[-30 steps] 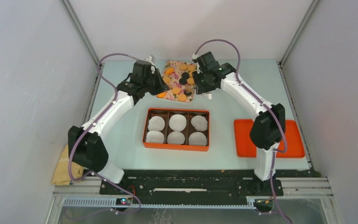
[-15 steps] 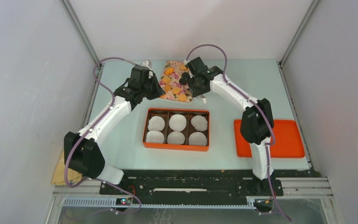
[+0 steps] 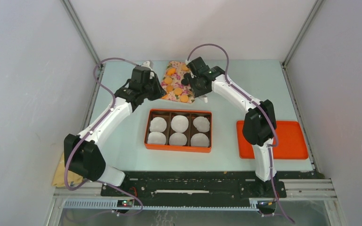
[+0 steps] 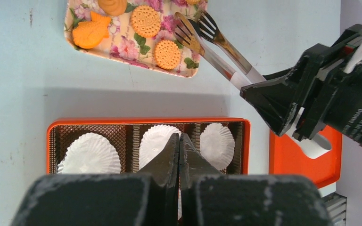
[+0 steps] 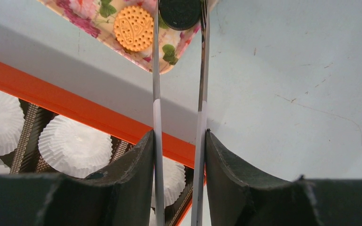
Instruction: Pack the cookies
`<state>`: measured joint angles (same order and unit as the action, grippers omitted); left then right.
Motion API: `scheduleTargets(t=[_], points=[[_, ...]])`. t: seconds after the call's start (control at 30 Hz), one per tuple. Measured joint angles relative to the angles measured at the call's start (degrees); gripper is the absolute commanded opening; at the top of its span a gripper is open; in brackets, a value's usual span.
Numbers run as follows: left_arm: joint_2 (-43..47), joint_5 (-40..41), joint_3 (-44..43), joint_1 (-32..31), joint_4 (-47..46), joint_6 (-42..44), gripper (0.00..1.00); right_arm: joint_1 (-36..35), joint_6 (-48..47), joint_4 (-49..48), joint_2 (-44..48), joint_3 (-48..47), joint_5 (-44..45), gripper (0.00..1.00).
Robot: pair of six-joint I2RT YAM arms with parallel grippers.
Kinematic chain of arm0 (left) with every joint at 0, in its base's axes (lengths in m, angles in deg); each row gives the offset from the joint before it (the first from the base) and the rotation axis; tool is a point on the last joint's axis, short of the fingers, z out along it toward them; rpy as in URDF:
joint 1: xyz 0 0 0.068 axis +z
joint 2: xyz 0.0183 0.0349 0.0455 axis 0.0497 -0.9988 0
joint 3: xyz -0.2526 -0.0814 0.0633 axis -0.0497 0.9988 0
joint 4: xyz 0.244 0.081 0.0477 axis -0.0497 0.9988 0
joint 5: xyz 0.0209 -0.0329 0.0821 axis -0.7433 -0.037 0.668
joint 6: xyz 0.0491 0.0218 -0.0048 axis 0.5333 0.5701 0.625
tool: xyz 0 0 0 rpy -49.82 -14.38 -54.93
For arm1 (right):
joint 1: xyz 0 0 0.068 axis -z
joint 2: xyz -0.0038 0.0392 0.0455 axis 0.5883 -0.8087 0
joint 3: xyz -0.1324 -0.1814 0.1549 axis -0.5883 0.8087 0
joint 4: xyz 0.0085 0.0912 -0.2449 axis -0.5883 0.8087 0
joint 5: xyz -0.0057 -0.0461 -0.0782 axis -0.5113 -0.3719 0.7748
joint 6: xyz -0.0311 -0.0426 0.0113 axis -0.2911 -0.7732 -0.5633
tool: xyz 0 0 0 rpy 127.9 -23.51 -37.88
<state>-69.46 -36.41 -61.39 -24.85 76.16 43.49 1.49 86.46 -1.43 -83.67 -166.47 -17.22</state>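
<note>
Gripping one pair of slim metal tongs with fork-shaped tips (image 5: 156,70) in the right gripper (image 5: 179,136), fingers pressed onto both arms, tips either side of one black embossed round cookie (image 5: 179,12). Holding the left gripper (image 4: 178,141) pinched together on nothing. Showing the cookies (image 3: 178,91) on one glossy floral rectangular tray (image 4: 125,44) at 12 o'clock of one orange rectangular box (image 3: 178,148): tan dotted discs, black discs, one orange fish shape (image 4: 91,34). Counting six pleated white paper cups (image 3: 179,123), one per brown ribbed compartment. Placing one flat orange plastic tray (image 3: 292,141) at the box's 3 o'clock.
</note>
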Motion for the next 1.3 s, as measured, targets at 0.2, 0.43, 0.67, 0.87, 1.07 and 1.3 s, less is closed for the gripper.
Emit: scheduleTargets(t=[0.2, 0.43, 0.67, 0.87, 1.07, 1.3], points=[[2.1, 1.7, 0.3, 0.5, 1.0, 0.0, 0.00, 0.0, 0.0, 0.1, 0.0, -2.3, 0.2, 0.13], [5.6, 4.5, 0.3, 1.6, 2.5, 0.0, 0.00, -0.1, 0.3, 0.3, 0.2, -2.4, -0.7, 0.11], [8.6, 8.0, 0.2, 4.0, 5.2, -0.2, 0.00, -3.5, 0.6, 0.8, 8.8, 3.3, -1.2, 0.11], [9.3, 9.4, -1.4, 10.1, 7.6, -1.5, 0.00, -11.2, 1.4, 0.8, 20.1, 7.3, -2.8, 0.12], [9.0, 10.8, -7.6, 15.4, 10.9, -2.7, 0.00, -19.2, 2.7, 0.3, 24.3, 13.1, -4.9, 0.11], [9.0, 9.3, -8.2, 17.2, 11.8, -3.7, 0.00, -24.5, 3.4, -0.3, 19.1, 16.6, -6.5, 0.11]])
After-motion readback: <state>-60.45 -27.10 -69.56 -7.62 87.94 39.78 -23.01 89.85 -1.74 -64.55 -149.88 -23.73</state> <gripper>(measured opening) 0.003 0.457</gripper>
